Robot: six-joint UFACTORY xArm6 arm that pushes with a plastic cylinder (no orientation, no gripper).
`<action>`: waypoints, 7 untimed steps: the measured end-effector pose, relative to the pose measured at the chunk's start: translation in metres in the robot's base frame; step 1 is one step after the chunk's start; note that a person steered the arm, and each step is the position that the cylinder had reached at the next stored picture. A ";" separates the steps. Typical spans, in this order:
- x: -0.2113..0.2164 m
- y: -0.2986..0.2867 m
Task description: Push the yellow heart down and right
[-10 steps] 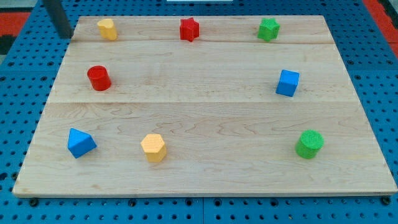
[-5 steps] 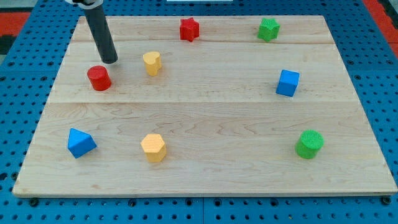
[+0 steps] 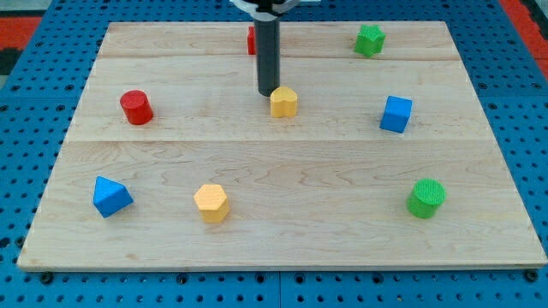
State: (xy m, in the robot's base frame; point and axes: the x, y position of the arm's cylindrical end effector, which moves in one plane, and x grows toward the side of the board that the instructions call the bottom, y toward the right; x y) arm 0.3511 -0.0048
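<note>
The yellow heart [image 3: 284, 102] lies on the wooden board [image 3: 282, 231], a little above its middle. My tip [image 3: 268, 92] stands at the heart's upper left, touching or almost touching it. The dark rod rises from there to the view's top and hides most of the red star [image 3: 251, 39] behind it.
A red cylinder [image 3: 136, 107] sits at the left, a blue triangular block [image 3: 110, 196] at the lower left, a yellow hexagon [image 3: 211, 203] at the bottom middle. A green star [image 3: 370, 39] is at the top right, a blue cube [image 3: 396, 114] at the right, a green cylinder [image 3: 425, 198] at the lower right.
The yellow heart has moved from the top left corner down and right to near the board's middle. My tip followed it from the top left.
</note>
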 end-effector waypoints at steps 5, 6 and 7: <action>0.015 0.013; 0.015 0.013; 0.005 0.059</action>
